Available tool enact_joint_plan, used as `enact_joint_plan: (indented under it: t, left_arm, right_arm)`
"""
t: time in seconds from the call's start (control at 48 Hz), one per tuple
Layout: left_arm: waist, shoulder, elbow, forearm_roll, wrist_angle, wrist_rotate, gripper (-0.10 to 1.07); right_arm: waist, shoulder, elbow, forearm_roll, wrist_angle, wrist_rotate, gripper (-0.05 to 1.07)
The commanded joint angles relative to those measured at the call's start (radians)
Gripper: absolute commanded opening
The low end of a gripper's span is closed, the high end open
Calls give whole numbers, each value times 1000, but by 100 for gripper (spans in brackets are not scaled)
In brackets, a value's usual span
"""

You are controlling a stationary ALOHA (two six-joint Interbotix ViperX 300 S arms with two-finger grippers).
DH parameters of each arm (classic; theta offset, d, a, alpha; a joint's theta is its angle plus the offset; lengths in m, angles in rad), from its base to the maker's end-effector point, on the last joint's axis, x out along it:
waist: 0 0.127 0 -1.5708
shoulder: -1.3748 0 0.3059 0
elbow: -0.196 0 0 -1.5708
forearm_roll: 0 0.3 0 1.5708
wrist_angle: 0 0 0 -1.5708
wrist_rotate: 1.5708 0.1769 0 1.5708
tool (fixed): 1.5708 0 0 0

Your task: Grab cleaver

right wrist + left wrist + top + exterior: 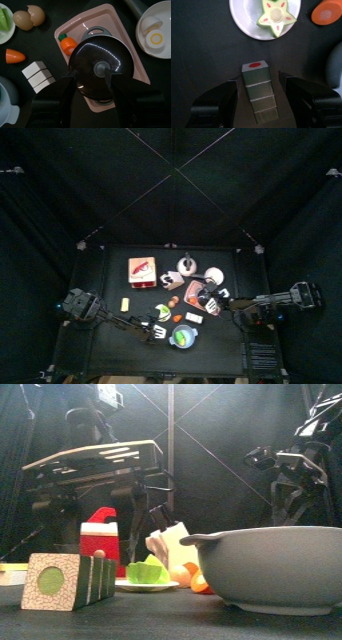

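Flanking the green sliced block [256,82]: left gripper [258,95], jaws held apart on either side of it
Right gripper [93,89]: jaws spread wide, poised at the black lid [97,60] on the pink tray [127,30]
Cleaver [166,542]: pale blade, dark handle, propped upright behind the small plate [147,586], gripped by neither arm

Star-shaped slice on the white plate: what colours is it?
Pale green star slice with a cream centre; the left wrist view shows it best.

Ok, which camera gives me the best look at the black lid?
The right wrist view: the black lid fills its middle, knob facing the camera, lying on the pink tray. The top view shows it only as a small dark patch. I can't make it out in the front or left wrist views.
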Motion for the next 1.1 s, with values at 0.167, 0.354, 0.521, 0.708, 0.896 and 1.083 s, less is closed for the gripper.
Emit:
enact_joint_plan:
  t: [0.167, 0.354, 0.521, 0.708, 0.896, 1.083]
  left_arm:
    - [3, -144, 23, 166, 54, 8, 92]
    - [40, -325, 129, 357, 57, 109, 92]
    - [172, -451, 253, 453, 26, 273, 90]
    - [408, -595, 350, 523, -215, 466, 84]
    - [684, -634, 416, 543, -681, 630, 84]
    - [776, -534, 399, 546, -882, 670, 84]
  right_arm:
    - [3, -57, -32, -9, -3, -2, 83]
    - [-2, -127, -55, -64, -55, -3, 82]
    - [-43, -123, -51, -218, -247, 3, 77]
    - [-236, -66, -52, -256, -468, 11, 65]
    - [-390, 67, -55, -224, -719, 8, 59]
    - [-453, 207, -104, -225, -801, 6, 59]
